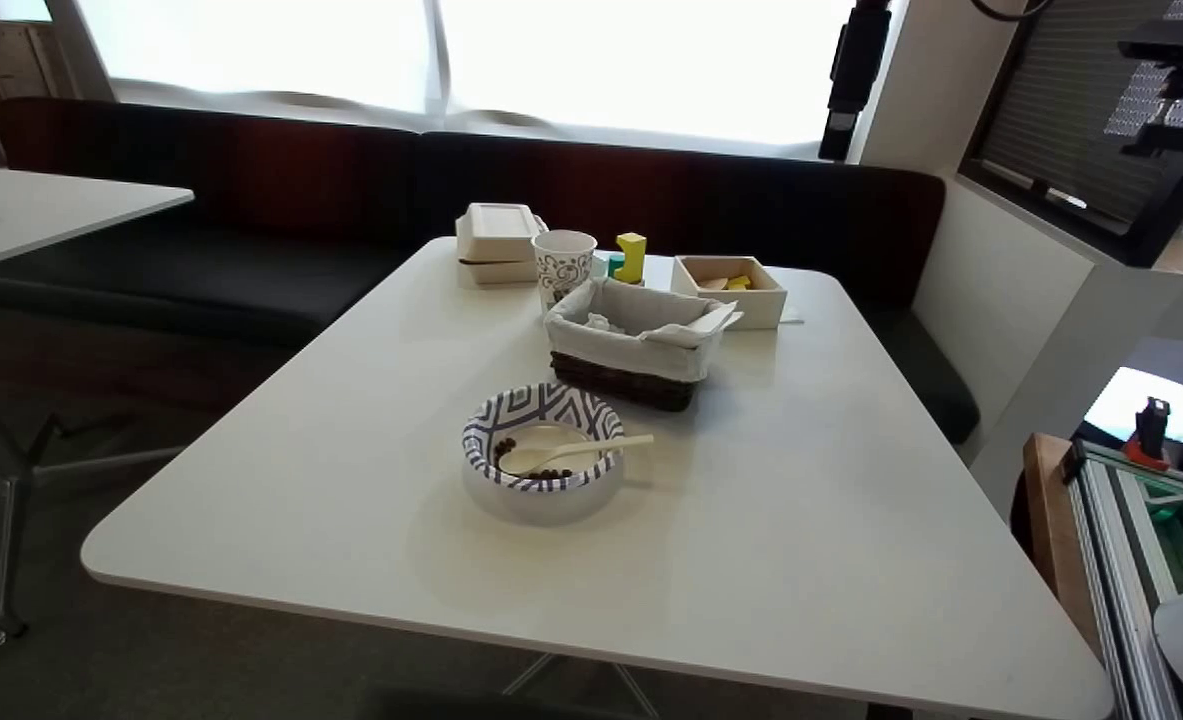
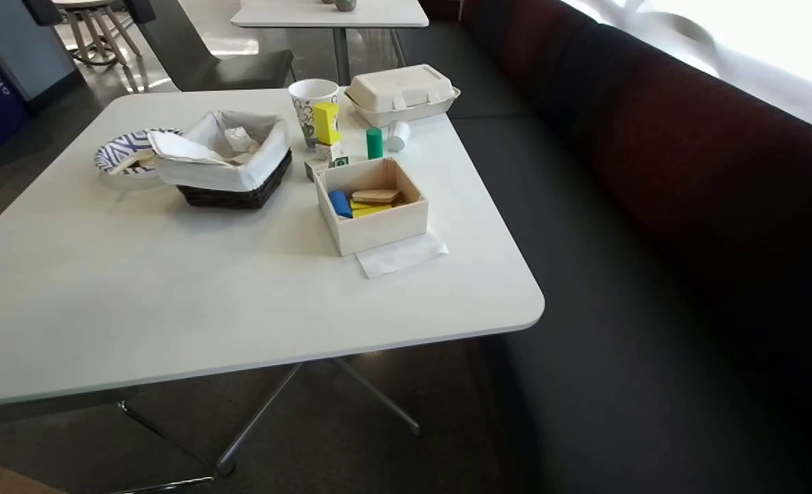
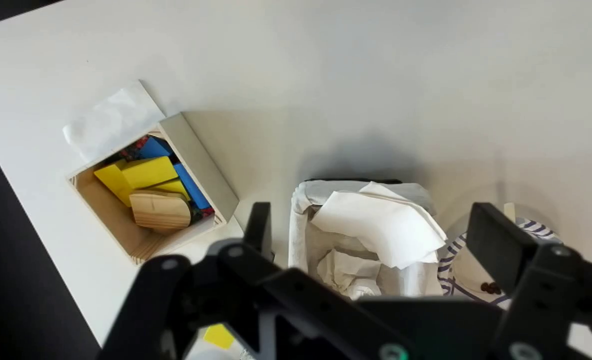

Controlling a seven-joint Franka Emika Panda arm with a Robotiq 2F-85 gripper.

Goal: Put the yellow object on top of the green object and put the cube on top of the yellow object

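Currently, my tool (image 3: 371, 225): spread wide, its two fingers (image 3: 259, 227) well apart; the wrist view shows a cloth-lined wicker basket (image 3: 298, 240) in the span between them.
Yellow block (image 2: 327, 123): upright near a paper cup (image 2: 303, 110), its lower end meeting small printed cubes (image 2: 328, 152); whether it rests on them I cannot tell. In the wrist view I see only a patch of it, partly hidden by my tool.
Green cylinder (image 2: 375, 143): upright on the surface (image 2: 172, 288), apart from the yellow block and standing between it and a small white cylinder (image 2: 399, 136), which is just beside.
Printed cubes: near a corner of the wooden box (image 2: 385, 230); too small for me to count or read.
Wooden box: open on top, holding yellow pieces (image 3: 150, 171), blue pieces (image 3: 192, 186) and bare-wood pieces (image 3: 160, 209); a white paper slip (image 3: 118, 117) lies against its side.
Wicker basket: between the wooden box and the patterned bowl (image 1: 541, 400), with white napkins (image 3: 386, 225) draped over its rim and crumpled paper (image 3: 346, 270) inside.
Patterned bowl: dark round beads (image 1: 504, 449) within; a pale spoon (image 1: 571, 455) leans on the rim, its handle jutting past.
Paper cup: upright, swirl-printed, near a closed clamshell container (image 2: 399, 89).
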